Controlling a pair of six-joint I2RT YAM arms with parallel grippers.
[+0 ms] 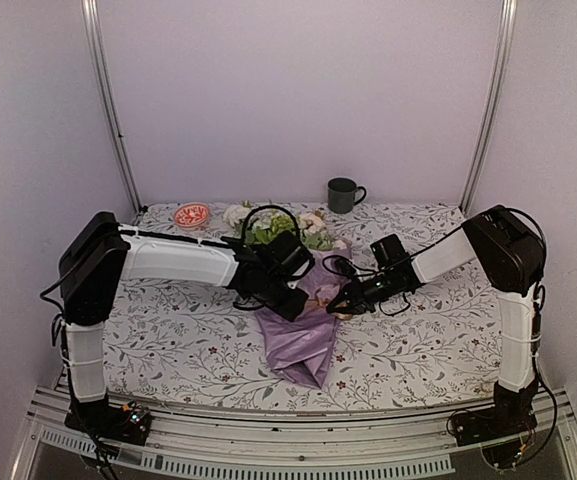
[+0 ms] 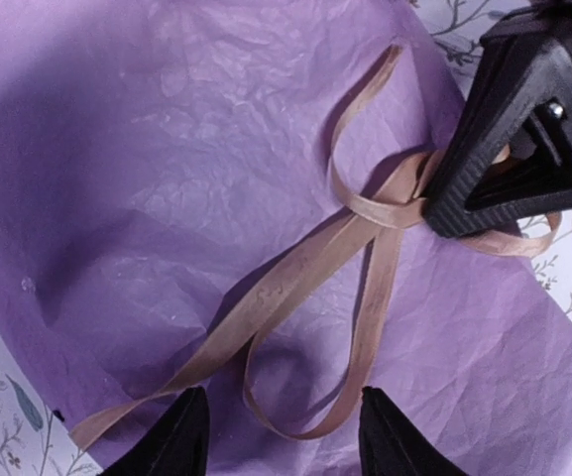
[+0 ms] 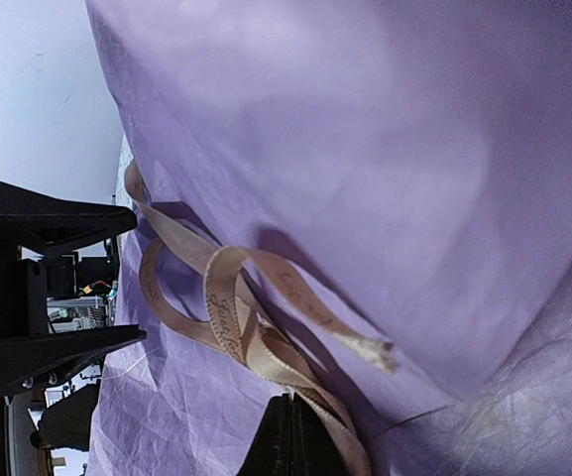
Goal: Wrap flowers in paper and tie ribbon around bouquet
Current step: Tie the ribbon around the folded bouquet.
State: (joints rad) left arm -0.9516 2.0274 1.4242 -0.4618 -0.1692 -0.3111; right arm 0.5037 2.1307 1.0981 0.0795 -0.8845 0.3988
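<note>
Right gripper (image 3: 287,416) tight on ribbon (image 3: 224,312).

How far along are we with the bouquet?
Done: the paper is wrapped around the flowers. Under way: the ribbon lies crossed in loose loops on the wrap; the right hand is shut on one strand, the left hand hangs open over a loop. Left: pull the tie snug; no tight knot shows yet.

Your left end effector (image 2: 284,402) hangs with its fingers spread apart, gripping nothing. Your right end effector (image 3: 288,421) is pinched tight on the ribbon (image 2: 295,273). Both arms stretch inward, tips close together.
</note>
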